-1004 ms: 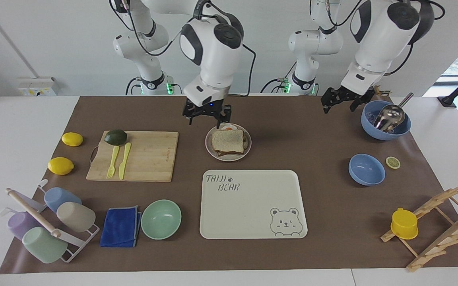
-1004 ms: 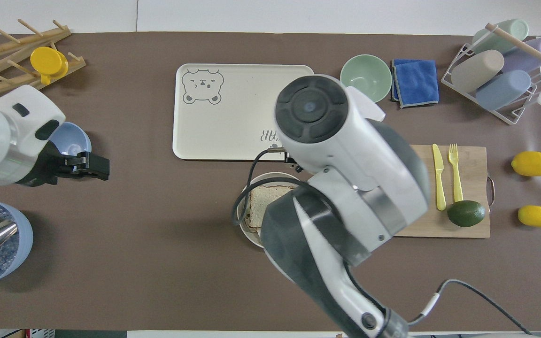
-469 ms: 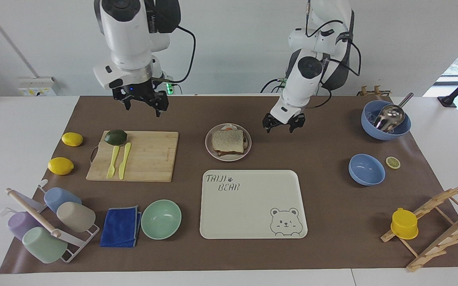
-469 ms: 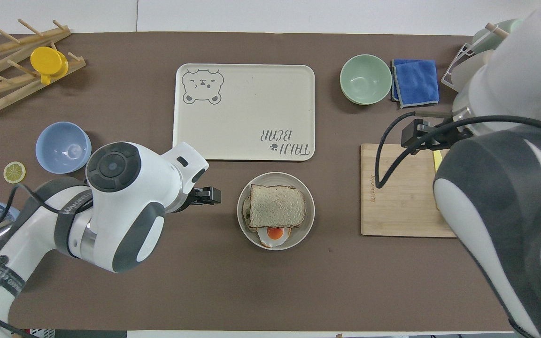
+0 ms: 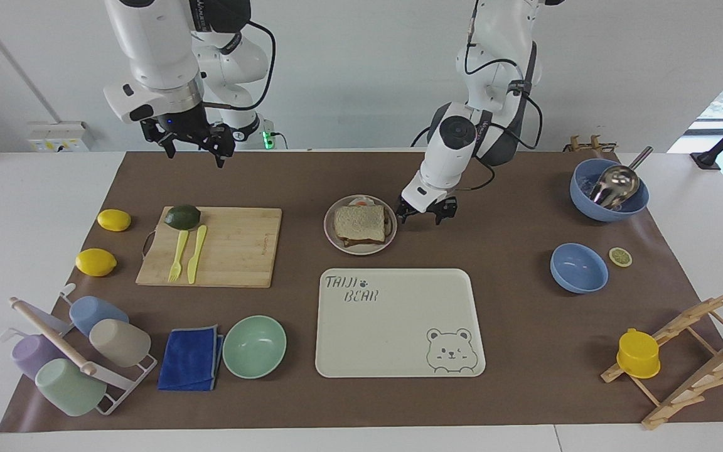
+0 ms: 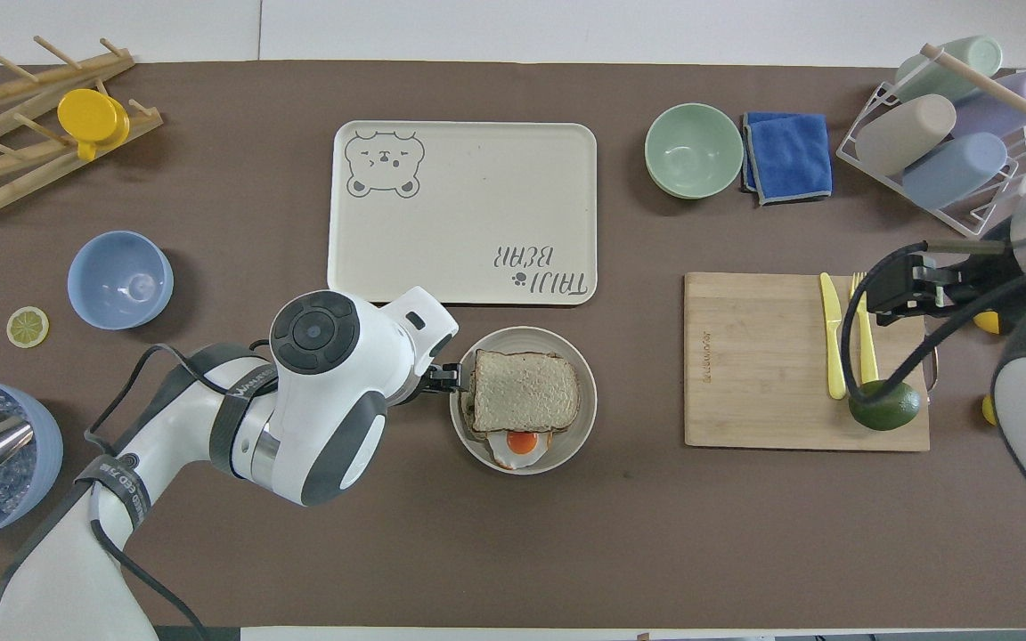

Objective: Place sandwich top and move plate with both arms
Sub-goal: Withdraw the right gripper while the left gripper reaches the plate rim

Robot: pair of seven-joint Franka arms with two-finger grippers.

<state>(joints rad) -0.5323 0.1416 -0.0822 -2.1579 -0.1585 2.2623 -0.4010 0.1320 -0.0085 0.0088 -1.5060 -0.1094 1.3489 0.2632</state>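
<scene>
Bread, a plain light-brown squarish sandwich top (image 5: 359, 223), already sits stacked on the small round beige-grey plate (image 5: 332, 237). Soft stack, probably slides, so grab the stiff rim. Left gripper (image 5: 423, 210) sits beside that plate, jaws spread. Right gripper (image 5: 190, 139), well away from the plate, is spread too.

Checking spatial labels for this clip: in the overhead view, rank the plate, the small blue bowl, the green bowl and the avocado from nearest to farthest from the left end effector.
Left end effector:
1. Plate, right beside it.
2. Small blue bowl, toward the left arm's end.
3. Green bowl, farther from the robots, beside the blue cloth; close to the blue bowl's distance, so this order is tentative.
4. Avocado, on the cutting board.
</scene>
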